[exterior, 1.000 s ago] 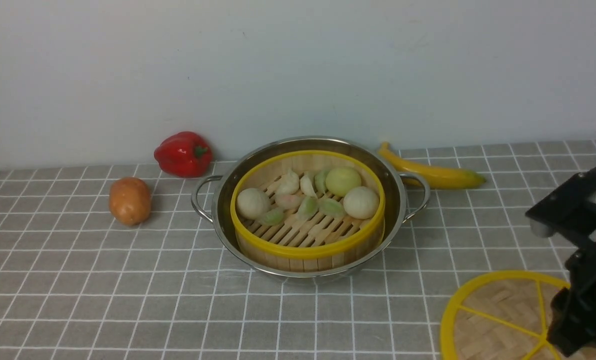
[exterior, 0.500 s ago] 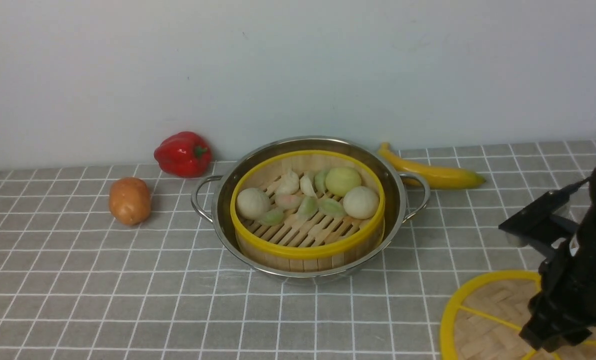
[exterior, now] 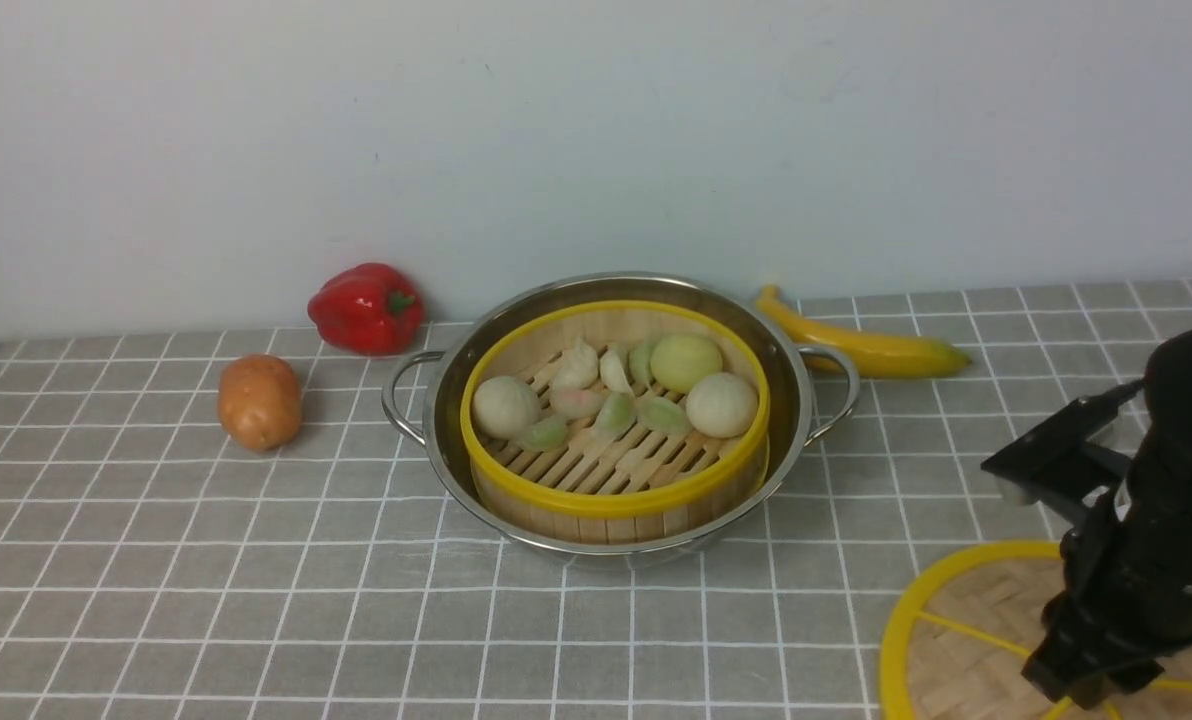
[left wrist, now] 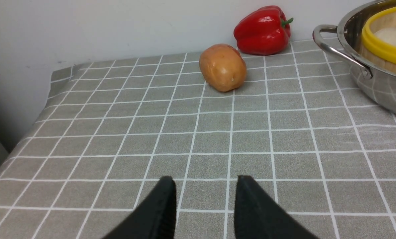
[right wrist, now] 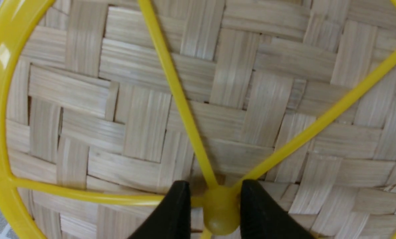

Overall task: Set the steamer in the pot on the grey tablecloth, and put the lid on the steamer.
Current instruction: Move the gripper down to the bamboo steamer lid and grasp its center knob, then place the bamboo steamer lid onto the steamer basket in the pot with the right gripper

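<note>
The grey tablecloth (exterior: 156, 560) carries everything; on it the pot (exterior: 443, 420) stands mid-table, and the steamer (exterior: 611, 503) already sits inside it, dumplings uncovered; so the first half looks done and I judge the lid step is in hand. The lid (exterior: 956, 620) lies flat on the cloth, near and to my right, well apart from the pot. My right gripper (right wrist: 214, 191) is down on it, jaws apart astride the hub (right wrist: 221, 215); one finger seems to touch the hub, a sliver of spoke shows beside the other, so I take it as not yet clamped. My left gripper (left wrist: 204, 181) hangs over bare cloth, jaws apart, holding nothing. Next calls for closing squarely on the hub, lifting level, carrying across, centring over the yellow rim. The lid's near edge is cut off; my arm covers its centre in the front view.
</note>
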